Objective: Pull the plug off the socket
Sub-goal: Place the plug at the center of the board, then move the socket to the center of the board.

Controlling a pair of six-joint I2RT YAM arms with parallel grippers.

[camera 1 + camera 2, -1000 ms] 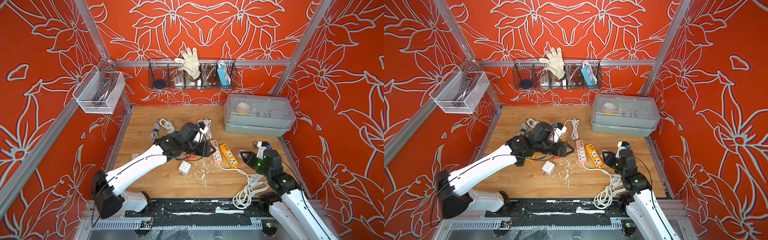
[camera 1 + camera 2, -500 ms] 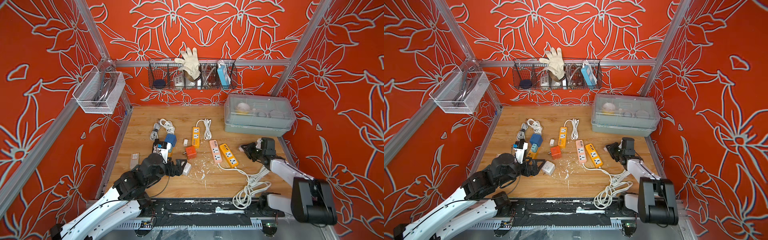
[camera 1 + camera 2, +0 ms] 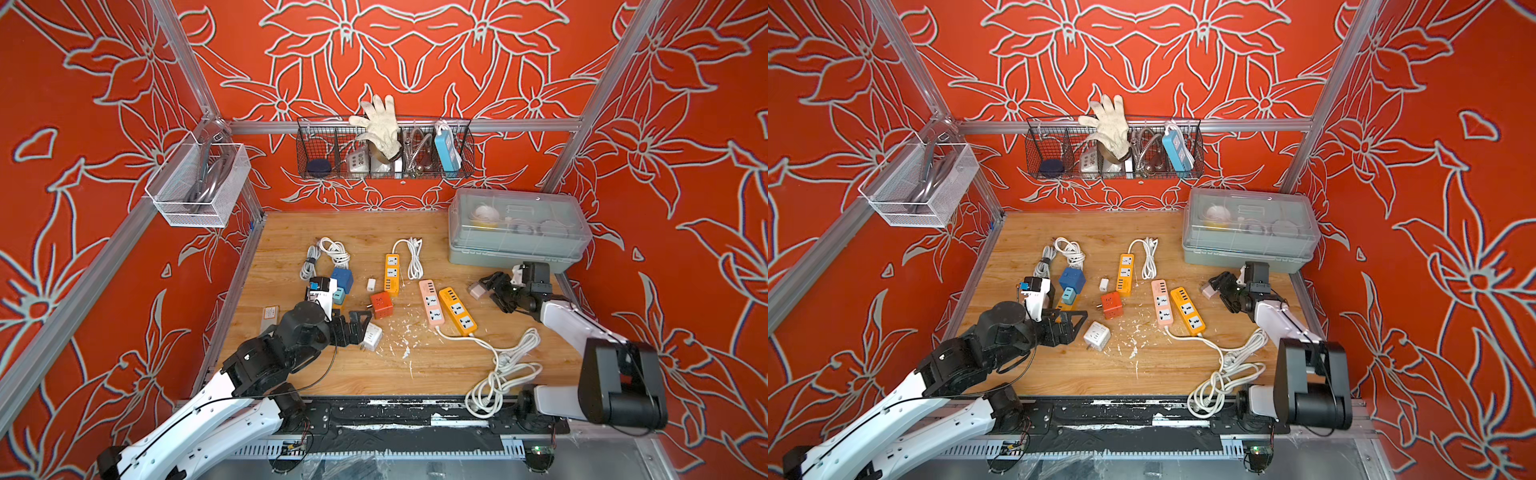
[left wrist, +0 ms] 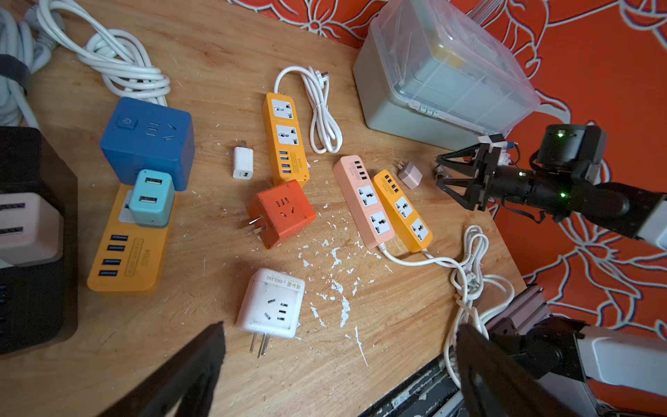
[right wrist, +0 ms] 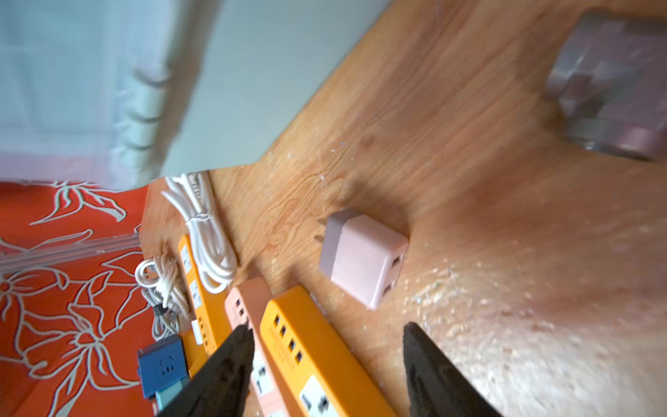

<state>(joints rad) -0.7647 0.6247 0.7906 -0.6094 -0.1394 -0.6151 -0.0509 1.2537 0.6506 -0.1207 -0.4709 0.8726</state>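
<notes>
- The right gripper [image 5: 326, 328] has its jaws spread apart and holds nothing; bare wood shows between its two fingertips.
- The plug [image 5: 362, 258], a small pink block, lies loose on the table [image 3: 374, 232], out of any socket.
- In the right wrist view the plug sits just ahead of the gripper's tips and roughly in line with the gap between them, with a strip of bare wood in between, so nothing touches it.
- Its two prongs point away from the gripper, and the face with the two ports is turned toward it.
- In both top views the plug [image 3: 477, 291] [image 3: 1208, 290] lies between the right gripper [image 3: 492, 289] and the far end of the pink strip [image 3: 431, 302], near both but apart from each.
- An orange strip [image 3: 457, 311] lies against the pink strip on the side toward the plug; no socket that shows on either strip holds anything.
- A grey box [image 3: 519, 232] stands behind the right gripper, by the back wall.
- The left gripper [image 4: 339, 328] is also wide open and empty, high over the table on the other side.
- A white cube [image 4: 272, 305] lies well below the left gripper's tips, prongs toward the front edge; neither tip touches it.
</notes>
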